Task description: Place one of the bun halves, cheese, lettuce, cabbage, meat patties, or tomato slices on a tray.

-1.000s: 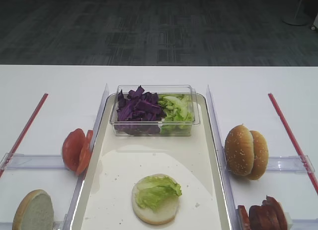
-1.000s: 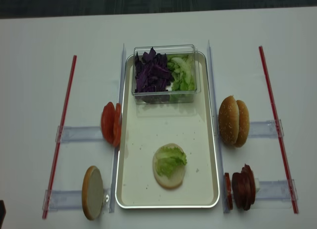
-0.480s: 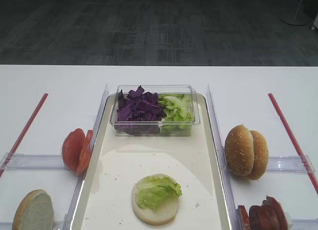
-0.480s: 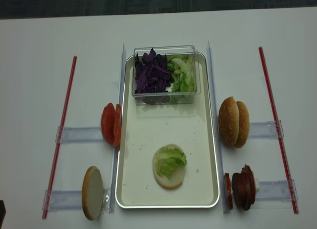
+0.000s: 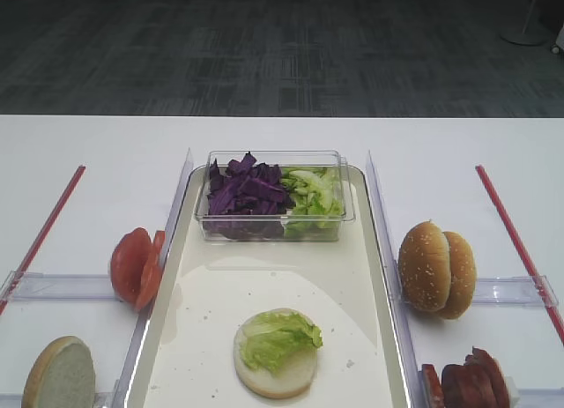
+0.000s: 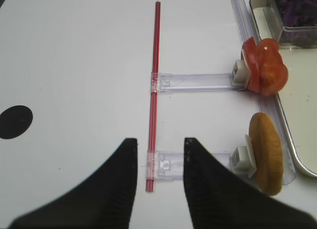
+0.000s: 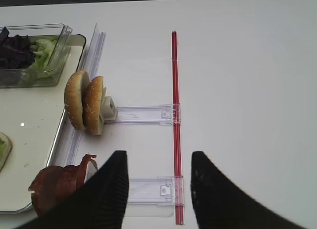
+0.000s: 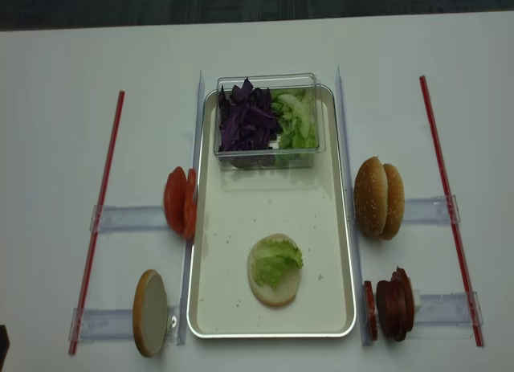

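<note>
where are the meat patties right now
The meat patties stand on edge just outside the tray's right rim near its front corner, below the sesame buns in the overhead view.

A clear plastic box, two red strips and clear holders sit on a white table

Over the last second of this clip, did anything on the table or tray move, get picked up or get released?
Nothing visibly changed. The bun half with lettuce on it lies on the tray as before, and the tomato slices, meat patties and sesame bun halves stand in their holders beside it. Neither arm enters the overhead views; both grippers, left and right, are open and empty.
</note>
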{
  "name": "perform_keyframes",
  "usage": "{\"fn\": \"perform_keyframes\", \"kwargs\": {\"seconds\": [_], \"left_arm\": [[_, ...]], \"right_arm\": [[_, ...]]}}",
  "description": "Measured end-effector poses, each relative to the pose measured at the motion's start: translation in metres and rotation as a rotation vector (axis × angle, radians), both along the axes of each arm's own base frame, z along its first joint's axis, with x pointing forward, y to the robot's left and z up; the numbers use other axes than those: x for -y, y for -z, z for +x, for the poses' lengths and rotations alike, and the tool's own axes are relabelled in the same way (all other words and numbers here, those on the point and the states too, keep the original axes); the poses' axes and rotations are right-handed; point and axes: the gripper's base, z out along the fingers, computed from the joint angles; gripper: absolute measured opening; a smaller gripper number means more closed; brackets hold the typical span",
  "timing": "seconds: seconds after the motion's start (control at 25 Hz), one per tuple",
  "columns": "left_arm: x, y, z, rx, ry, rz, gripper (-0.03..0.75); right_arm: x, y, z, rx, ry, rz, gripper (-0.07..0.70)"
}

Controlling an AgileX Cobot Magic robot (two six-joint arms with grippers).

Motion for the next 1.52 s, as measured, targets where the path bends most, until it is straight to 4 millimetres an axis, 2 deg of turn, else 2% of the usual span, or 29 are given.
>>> {"fn": "perform_keyframes", "kwargs": {"seconds": [1.52], "left_arm": [[0.0, 0.0, 0.0, 0.0, 0.0, 0.0, 0.223]], "right_arm": [[0.0, 0.0, 0.0, 0.0, 0.0, 0.0, 0.338]]}}
